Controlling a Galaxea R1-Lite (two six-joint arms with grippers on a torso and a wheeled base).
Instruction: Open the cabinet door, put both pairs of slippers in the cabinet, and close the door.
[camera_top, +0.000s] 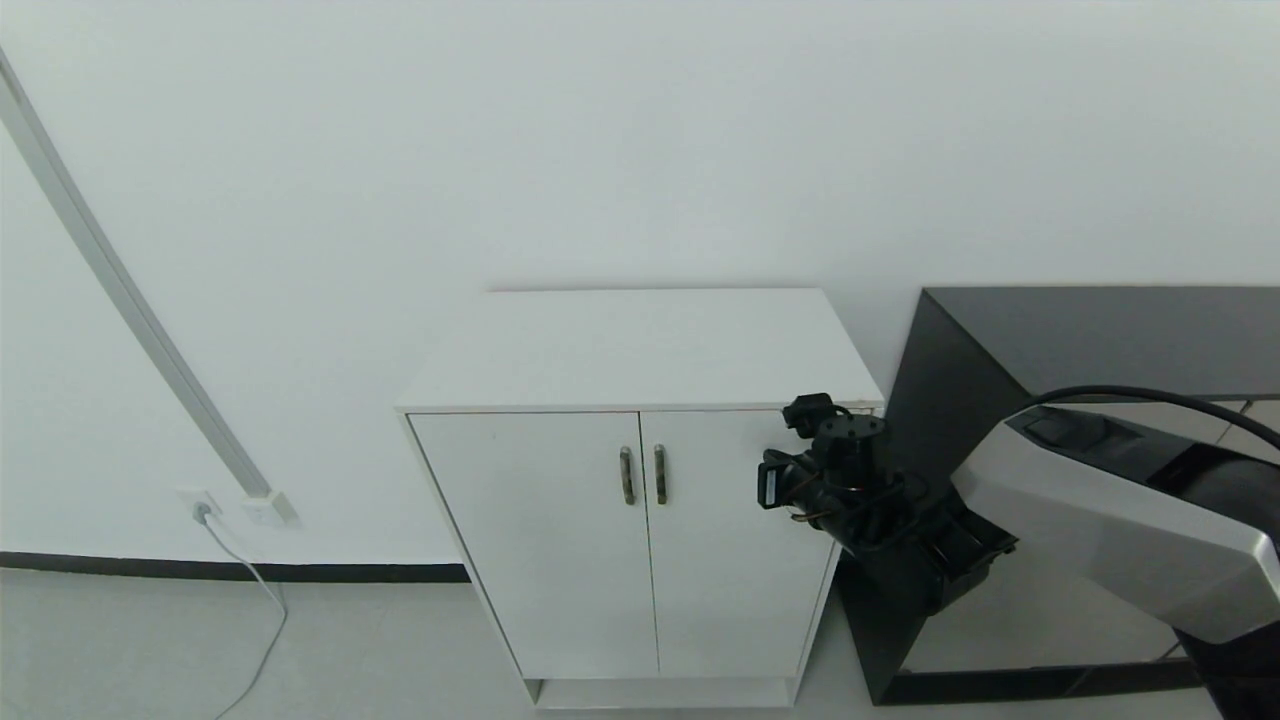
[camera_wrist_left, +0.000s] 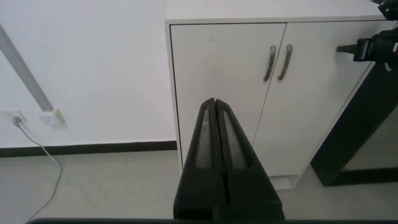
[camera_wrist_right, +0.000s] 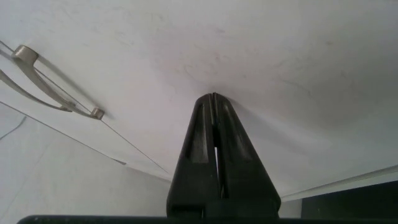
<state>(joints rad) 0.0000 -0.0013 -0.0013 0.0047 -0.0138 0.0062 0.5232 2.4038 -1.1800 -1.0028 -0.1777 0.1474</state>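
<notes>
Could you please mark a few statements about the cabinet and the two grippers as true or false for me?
1. Both doors of the white two-door cabinet are closed. True.
2. The right gripper is clamped on a door handle. False: it is shut on nothing, with its tip at the plain face of the right door, apart from the handles.
3. The left gripper is open. False: its fingers are pressed together, and it is well back from the cabinet.
4. The two slim metal handles stand upright side by side where the doors meet. True.
</notes>
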